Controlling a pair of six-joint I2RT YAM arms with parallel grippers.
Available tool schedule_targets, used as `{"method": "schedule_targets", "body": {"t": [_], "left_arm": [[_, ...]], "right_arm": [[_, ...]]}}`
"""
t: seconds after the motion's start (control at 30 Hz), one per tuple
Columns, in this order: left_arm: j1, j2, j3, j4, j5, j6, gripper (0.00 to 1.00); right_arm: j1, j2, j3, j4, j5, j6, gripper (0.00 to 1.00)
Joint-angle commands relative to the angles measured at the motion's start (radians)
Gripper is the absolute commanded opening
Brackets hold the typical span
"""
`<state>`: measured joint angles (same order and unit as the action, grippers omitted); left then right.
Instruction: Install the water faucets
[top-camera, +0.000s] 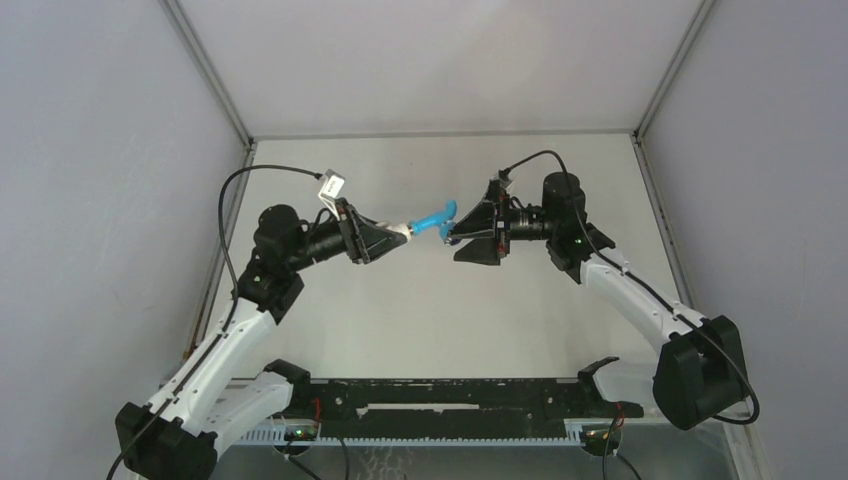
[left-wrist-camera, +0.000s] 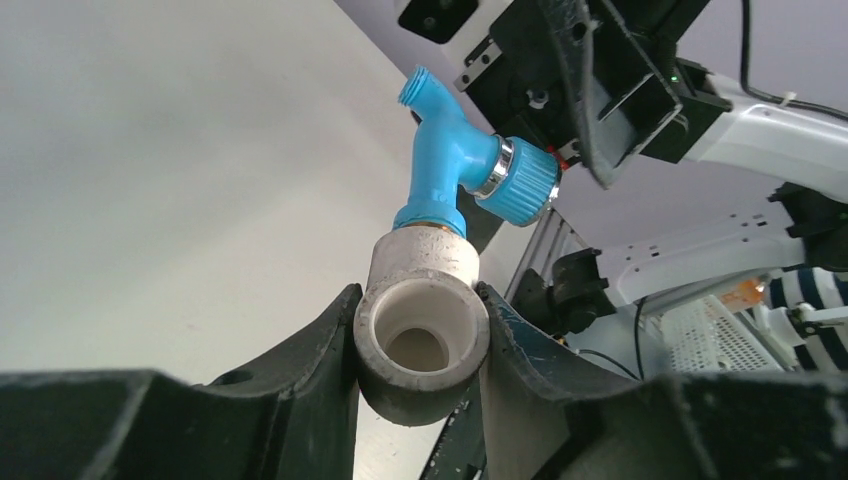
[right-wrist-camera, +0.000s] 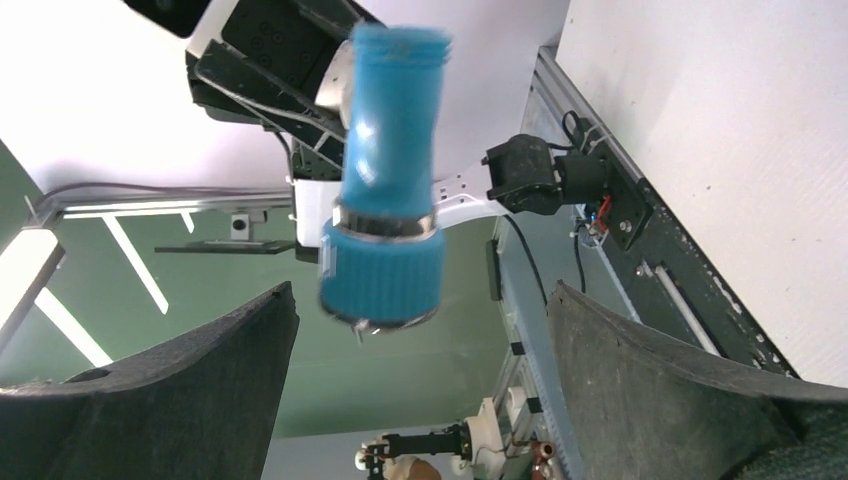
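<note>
Clamped in left gripper (left-wrist-camera: 418, 300): short white cylindrical fitting (left-wrist-camera: 420, 325) carrying small bright-blue plastic T-shaped tap (left-wrist-camera: 445, 165). Likely light, rigid, slick; best pinched at ribbed knob (right-wrist-camera: 382, 275), between right gripper's (right-wrist-camera: 420, 295) widely spread fingers.

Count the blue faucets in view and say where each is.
1. The blue faucet is in the air between the arms, its base in the white fitting clamped by the left gripper, its knob between the fingers of the open right gripper. No other shows.
</note>
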<state>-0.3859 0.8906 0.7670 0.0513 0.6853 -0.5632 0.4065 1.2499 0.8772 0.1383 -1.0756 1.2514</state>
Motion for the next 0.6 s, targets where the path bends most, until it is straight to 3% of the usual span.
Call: {"method": "schedule_targets", "body": {"t": [0.0,0.4,0.57], "left_arm": [[0.001,-0.007,0.057,0.111,0.069,-0.066,0.0],[-0.014,0.019,0.096,-0.18,0.038,0.139,0.0],[-0.069,0.032,0.125,-0.232,0.076,0.199,0.0]], "right_arm": [[0.025,0.023,0.058,0.001,0.039,-0.07,1.0],[0.114,0.019,0.168,0.207,0.004,0.1,1.0],[0.078,0.053,0.221,0.127,0.075,-0.029,1.0]]}}
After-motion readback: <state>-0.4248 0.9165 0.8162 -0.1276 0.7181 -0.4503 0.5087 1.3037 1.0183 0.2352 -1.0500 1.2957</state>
